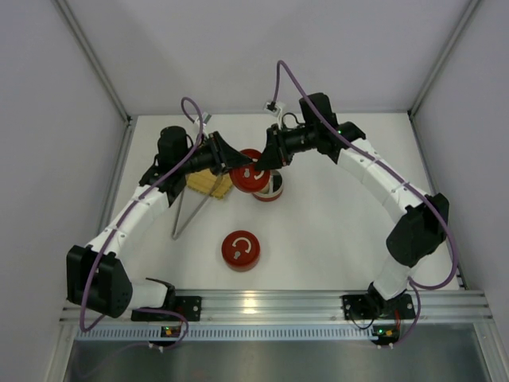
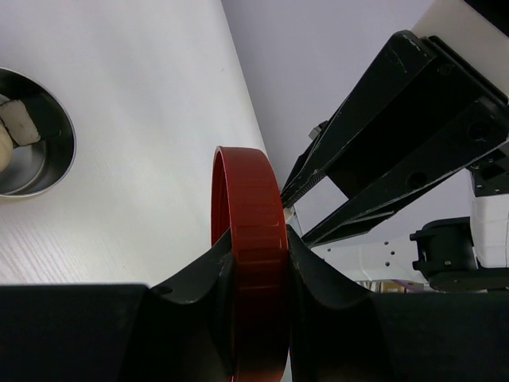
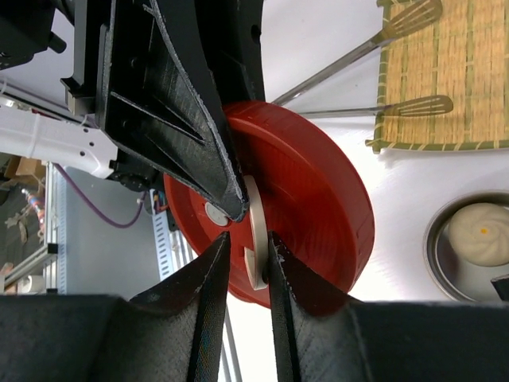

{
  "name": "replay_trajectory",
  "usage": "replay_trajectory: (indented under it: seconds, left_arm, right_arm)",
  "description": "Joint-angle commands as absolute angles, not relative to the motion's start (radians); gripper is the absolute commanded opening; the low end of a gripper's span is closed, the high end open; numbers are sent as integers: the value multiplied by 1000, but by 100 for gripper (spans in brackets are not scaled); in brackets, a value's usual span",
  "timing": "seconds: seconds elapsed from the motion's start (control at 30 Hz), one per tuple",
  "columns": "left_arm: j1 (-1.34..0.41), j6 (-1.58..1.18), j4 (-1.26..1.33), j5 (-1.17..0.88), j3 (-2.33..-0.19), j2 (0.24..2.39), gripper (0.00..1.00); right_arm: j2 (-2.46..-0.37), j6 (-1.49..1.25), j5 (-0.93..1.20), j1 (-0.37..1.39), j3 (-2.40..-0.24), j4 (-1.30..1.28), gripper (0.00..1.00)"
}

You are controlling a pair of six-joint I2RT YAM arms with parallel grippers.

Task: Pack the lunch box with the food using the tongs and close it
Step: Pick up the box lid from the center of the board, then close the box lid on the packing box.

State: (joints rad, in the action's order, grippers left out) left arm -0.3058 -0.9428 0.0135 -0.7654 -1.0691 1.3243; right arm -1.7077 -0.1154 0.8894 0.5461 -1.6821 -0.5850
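At the far middle of the table (image 1: 334,223), the red lid (image 1: 249,177) is held tilted above the surface, its rim clamped by the left gripper (image 2: 258,239), while the right gripper (image 3: 248,239) is set narrow about the white handle (image 3: 254,231); a firm pinch cannot be told. The lunch box (image 1: 274,193) is found just beside the lid at four o'clock, nearer the right arm, a white bun (image 3: 479,235) inside.

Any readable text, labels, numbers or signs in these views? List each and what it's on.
None readable in any view.
Raised red lid: plain, no print. Its white handle is a loop, not a letter.
Second red lid on the table: the white mark is its handle, not a character.
Mat and tongs: no markings seen.
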Motion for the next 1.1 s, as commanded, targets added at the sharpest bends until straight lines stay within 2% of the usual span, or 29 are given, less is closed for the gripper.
replay_trajectory:
  seconds: [0.0, 0.17, 0.27, 0.33, 0.37, 0.43, 0.5, 0.7, 0.8, 0.87, 1.07]
  left_arm:
    - [-296, -976, 118, -767, -1062, 1304, 0]
    - [-296, -986, 124, -769, -1057, 1308, 0]
    - [-296, -996, 133, -767, -1049, 1307, 0]
    - [-296, -997, 138, -770, -1045, 1307, 1]
    - [-296, -996, 137, -770, -1046, 1304, 25]
    - [-285, -985, 109, -767, -1051, 1298, 58]
    - [-249, -953, 69, -764, -1083, 1293, 98]
    - [-8, -826, -165, -788, -1257, 1302, 98]
    - [100, -720, -288, -793, -1308, 1312, 98]
    - [144, -687, -340, -816, -1313, 1321, 98]
    - [179, -677, -371, -882, -1203, 1290, 98]
  right_arm:
    - [-1677, -86, 910, 563, -1666, -606, 25]
    - [-1664, -107, 897, 563, -1666, -560, 17]
    - [-1661, -118, 868, 563, -1674, -535, 0]
    - [-1658, -117, 827, 563, -1680, -532, 0]
    - [-1655, -101, 813, 563, -1683, -535, 0]
    - [-1657, -51, 744, 563, -1713, -580, 0]
    - [-1666, -5, 653, 563, -1784, -676, 0]
    - [-1755, 230, 439, 563, -1969, -923, 0]
    - [-1901, 360, 391, 563, -2087, -1137, 0]
    - [-1977, 397, 370, 563, -2188, -1211, 0]
    - [-2155, 463, 414, 563, -2276, -1316, 0]
